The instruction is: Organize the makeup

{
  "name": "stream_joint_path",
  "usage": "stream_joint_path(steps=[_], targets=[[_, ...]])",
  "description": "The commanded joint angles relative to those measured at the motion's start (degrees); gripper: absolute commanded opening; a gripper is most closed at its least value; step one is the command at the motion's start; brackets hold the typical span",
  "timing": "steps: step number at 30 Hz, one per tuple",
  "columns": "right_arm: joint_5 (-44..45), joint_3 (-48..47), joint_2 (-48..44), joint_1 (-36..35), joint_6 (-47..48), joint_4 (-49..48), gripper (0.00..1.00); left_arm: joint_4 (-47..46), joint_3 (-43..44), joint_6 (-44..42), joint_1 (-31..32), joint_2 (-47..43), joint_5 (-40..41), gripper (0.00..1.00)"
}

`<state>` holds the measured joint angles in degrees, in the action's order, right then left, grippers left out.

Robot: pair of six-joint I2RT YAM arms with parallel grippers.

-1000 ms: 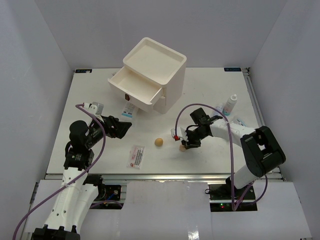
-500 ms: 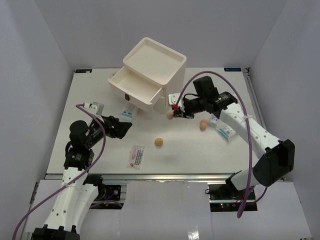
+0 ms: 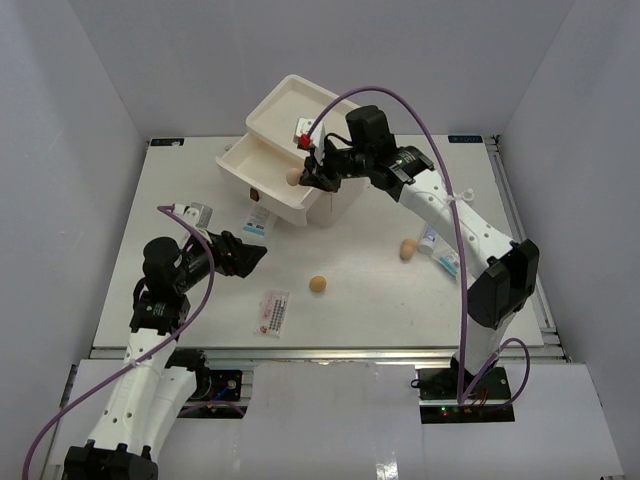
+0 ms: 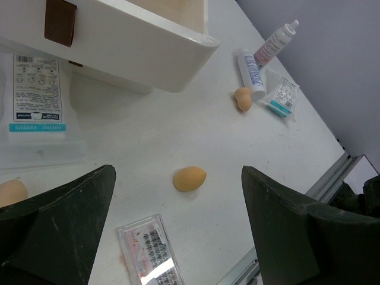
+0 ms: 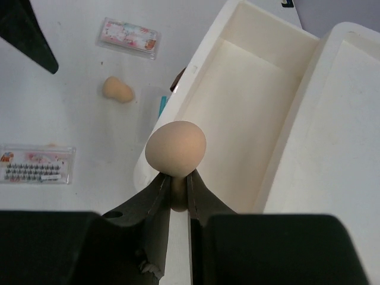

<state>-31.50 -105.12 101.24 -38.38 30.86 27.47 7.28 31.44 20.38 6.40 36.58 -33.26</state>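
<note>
Nearest on the counter (image 3: 380,300): a pink-print case of false lashes, lying flat. Just beyond, to the left, the left pincer (image 3: 252,258), spread wide and gripping nothing. Mid-counter, a tan sponge (image 3: 318,285), alone. Farther right, a second sponge (image 3: 407,249) just beside a white-blue tube (image 4: 252,74), with a small white bottle (image 4: 274,43) behind. By the foot of the cream box (image 3: 268,112), a blue-print sachet (image 3: 257,222). Farthest, the right pincer (image 5: 180,181), clamped on a third sponge (image 5: 176,148), held over the front edge of the open drawer (image 3: 228,160).
</note>
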Motion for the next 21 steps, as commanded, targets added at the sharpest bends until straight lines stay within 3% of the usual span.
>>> stream_joint_path(steps=[1,3,10,15,19,21], targets=[[7.42,-3.33,3.35,-1.83,-8.61,-5.99,0.23,-0.7,0.64,-0.59,0.29,0.74,-2.14,0.98],[10.43,-3.25,4.09,-2.14,-9.7,-7.6,0.3,-0.79,0.67,-0.5,0.36,1.1,-2.68,0.98],[14.01,-3.34,5.63,-2.23,-10.74,-9.54,0.67,-1.12,1.08,0.18,0.63,1.66,-4.26,0.98],[12.63,-3.0,3.7,-2.14,-10.57,-8.96,0.72,-1.55,1.34,1.47,1.91,2.59,-5.39,0.97],[1.77,-1.29,-3.29,0.48,-6.31,-4.42,0.73,-1.83,2.22,2.67,5.97,4.46,-5.44,0.89],[-16.25,4.5,-8.26,4.53,-1.63,0.25,0.74,-1.82,2.46,3.38,9.9,5.06,-3.51,0.86]])
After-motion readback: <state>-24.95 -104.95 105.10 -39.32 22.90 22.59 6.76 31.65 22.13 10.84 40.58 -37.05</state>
